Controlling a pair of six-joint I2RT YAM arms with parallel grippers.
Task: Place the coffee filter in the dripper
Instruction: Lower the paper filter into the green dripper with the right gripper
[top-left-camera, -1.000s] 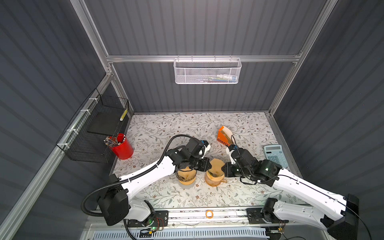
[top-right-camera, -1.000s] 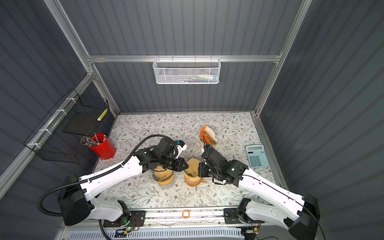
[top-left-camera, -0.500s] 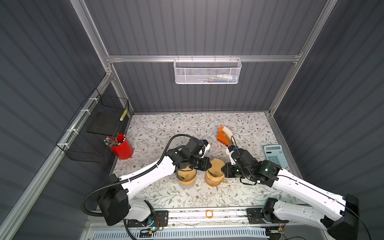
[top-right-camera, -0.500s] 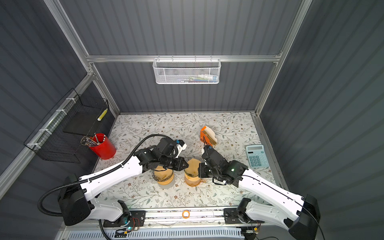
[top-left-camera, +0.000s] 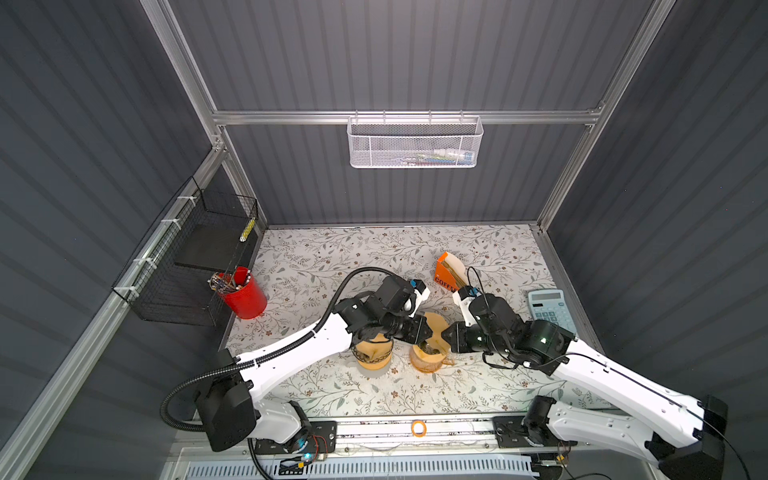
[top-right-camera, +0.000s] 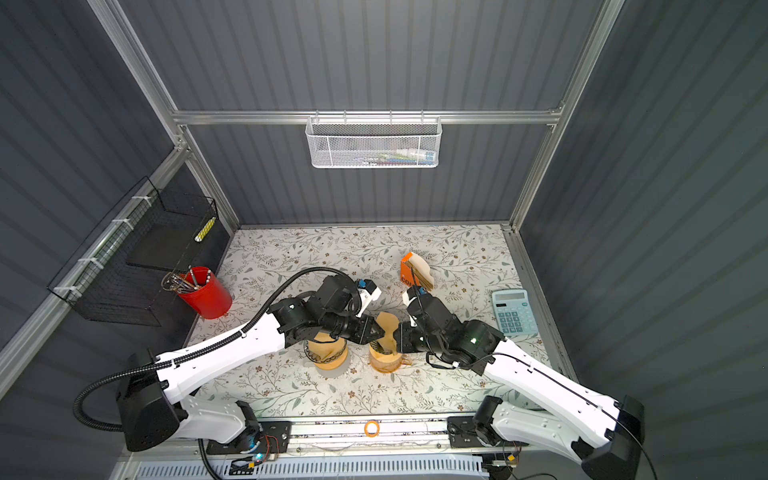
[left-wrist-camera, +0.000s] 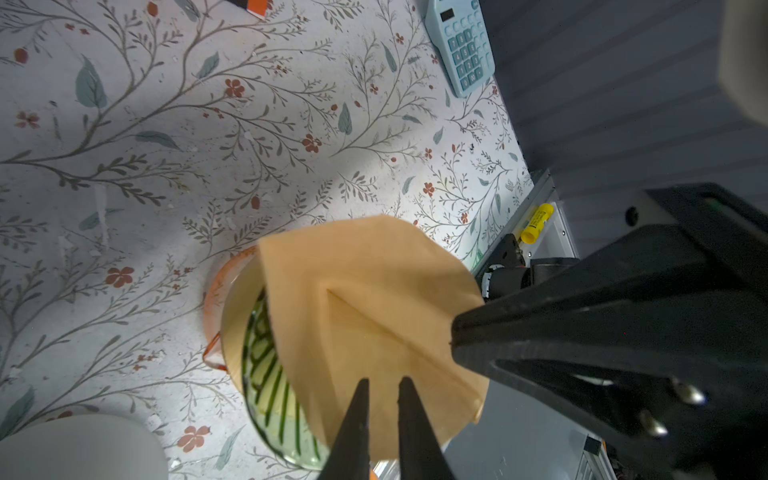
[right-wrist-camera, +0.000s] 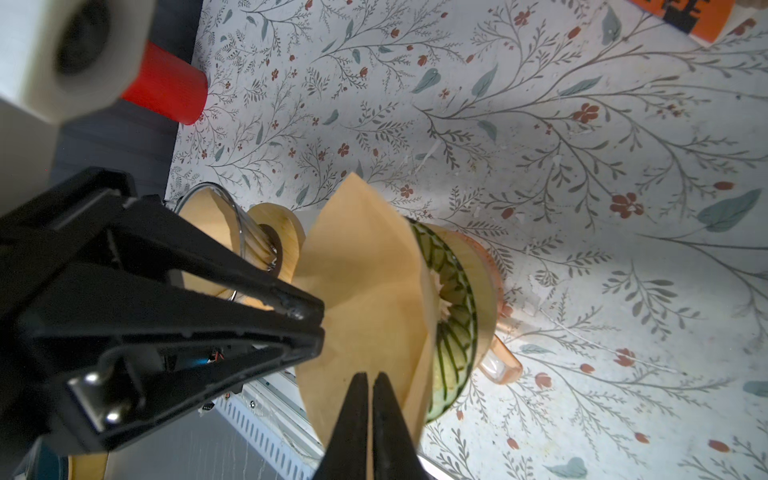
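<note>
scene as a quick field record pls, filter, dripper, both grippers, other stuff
filter: tan paper coffee filter, standing at the dripper's mouth, not seated
dripper: green-ribbed glass dripper with wooden collar
left gripper: part open on the filter's edge
right gripper: shut on the filter's edge
other: second dripper holding a filter, orange filter box, light-blue calculator, red pen cup

Hardly anything differs from a second ago. In both top views the left gripper (top-left-camera: 427, 331) and the right gripper (top-left-camera: 446, 335) have shifted only slightly, each at an opposite side of the coffee filter (top-left-camera: 437, 325) over the dripper (top-left-camera: 424, 360). If the paper has opened or sunk at all, it is too slight to tell.
</note>
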